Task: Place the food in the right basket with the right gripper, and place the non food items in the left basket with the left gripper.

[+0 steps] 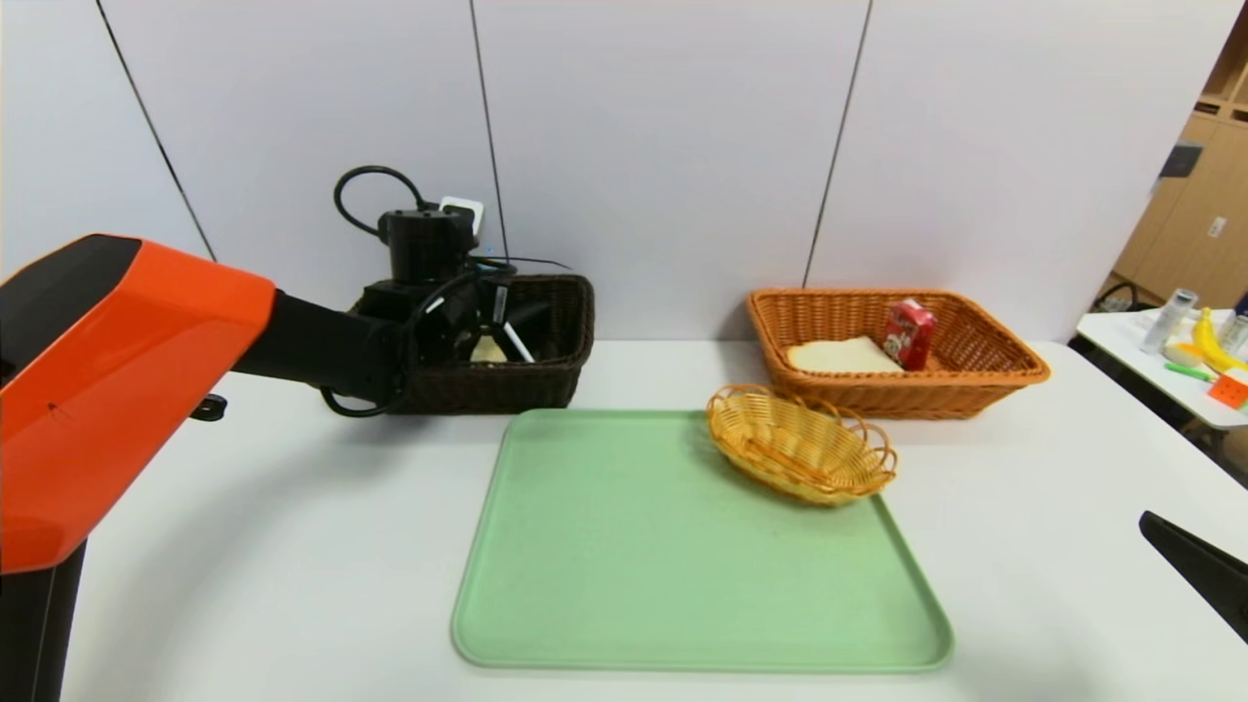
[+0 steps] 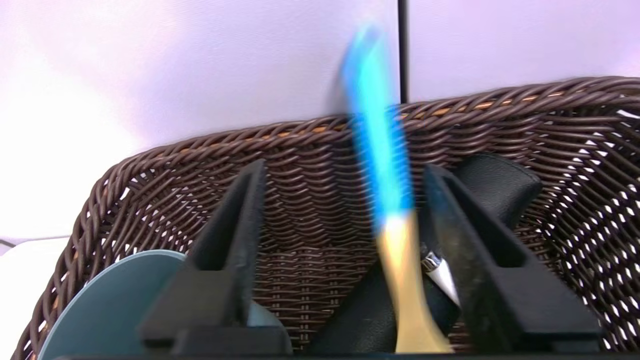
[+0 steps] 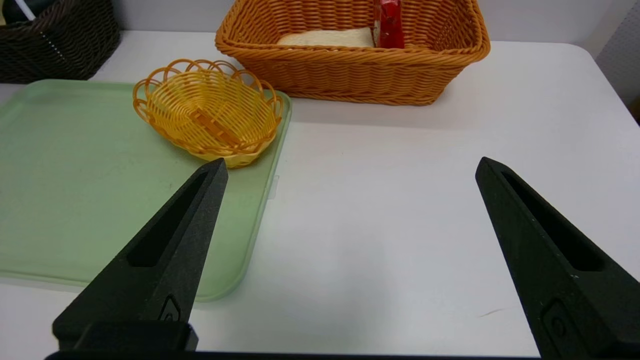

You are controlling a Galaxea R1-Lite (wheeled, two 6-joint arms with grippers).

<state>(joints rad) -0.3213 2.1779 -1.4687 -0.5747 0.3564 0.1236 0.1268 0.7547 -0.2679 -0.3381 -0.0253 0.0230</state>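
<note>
My left gripper hangs over the dark brown left basket, jaws open. The yellow spoon with blue handle shows blurred between the jaws, close to one jaw but not clamped. In the basket lie the grey-blue cup, the black case and the white pen. The bread slice and the red carton sit in the orange-tan right basket. My right gripper is open and empty above bare table at the front right.
A green tray lies in the middle of the table with a small oval yellow wicker basket on its far right corner. A side table with small items stands at the far right.
</note>
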